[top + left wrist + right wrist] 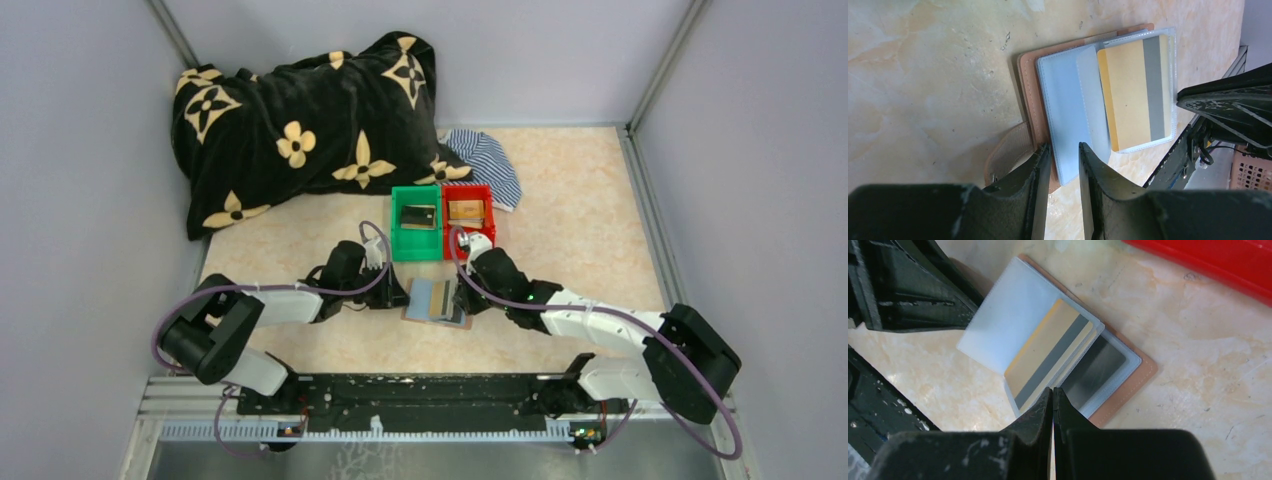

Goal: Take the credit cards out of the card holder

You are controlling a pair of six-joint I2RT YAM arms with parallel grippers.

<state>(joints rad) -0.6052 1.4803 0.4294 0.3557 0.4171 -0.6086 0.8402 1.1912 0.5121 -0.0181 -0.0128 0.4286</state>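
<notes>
A marbled beige surface [580, 230] is shown from above. It is shared by a black flower-patterned blanket [300, 130], a striped cloth [490, 160], a green bin [398, 235] holding a dark card [417, 216], and a red bin [490, 215] holding a tan card [465, 210].

The card holder [437, 300] lies open on the surface just in front of the bins, between the two arms. Its brown cover is down and its clear sleeves [1068, 105] are fanned upward. A gold card [1128, 95] with a grey stripe is seen in the top sleeve, and a dark silvery card [1098, 372] in the sleeve beneath.

The left pincer [1064, 147] is partly shut, its jaws narrowly parted over the holder's edge at an empty blue-grey sleeve. The right pincer [1053, 390] is clenched at the gold card's near edge. Whether the card itself is pinched cannot be told.

The step in hand is judged to be the drawing of the gold card from its sleeve. The card is best pulled low and flat, straight along the sleeve's opening, so that it is not bent or jammed. The light holder is likely to be dragged along unless it is pinned by the left pincer, on the cover or the empty sleeve rather than the loaded one. Should sleeve plastic be caught with the card, the whole leaf would lift, so a short test pull is advised first.
</notes>
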